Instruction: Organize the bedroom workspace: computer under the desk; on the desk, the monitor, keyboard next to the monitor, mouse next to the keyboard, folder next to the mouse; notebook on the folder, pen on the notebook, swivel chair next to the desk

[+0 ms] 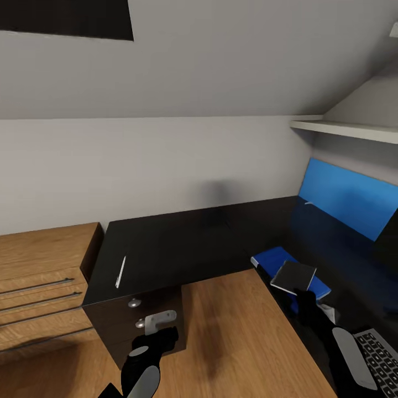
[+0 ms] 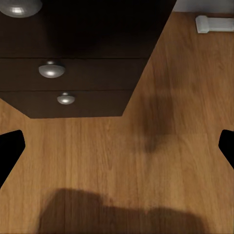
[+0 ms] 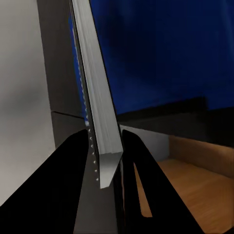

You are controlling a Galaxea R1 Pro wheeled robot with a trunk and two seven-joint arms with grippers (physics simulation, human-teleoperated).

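Dark desk (image 1: 182, 249) under a sloping white wall, wood floor below — that's what my head camera looks over. A blue folder (image 1: 271, 258) lies flat on the desk's right part, and my right gripper (image 1: 301, 296) has the dark notebook (image 1: 293, 276) clamped by its near edge, carried just above the folder's near end. So the stacking spot is right beneath and a touch ahead of this hand; the right arm is clearly the nearer one. A white pen (image 1: 120, 271) lies well apart on the desk's left end, its long axis running away from me, closer to my left gripper (image 1: 160, 335). Keyboard (image 1: 381, 356) keys peek in at the lower right.

Left wrist camera: drawer knobs (image 2: 51, 69) on the desk's pedestal, bare floor, my fingertips (image 2: 9, 148) spread wide at the edges — nothing held.

Right wrist camera: the notebook (image 3: 97, 105) seen edge-on, spiral binding visible, pinched between both fingers (image 3: 78, 170), blue behind it.
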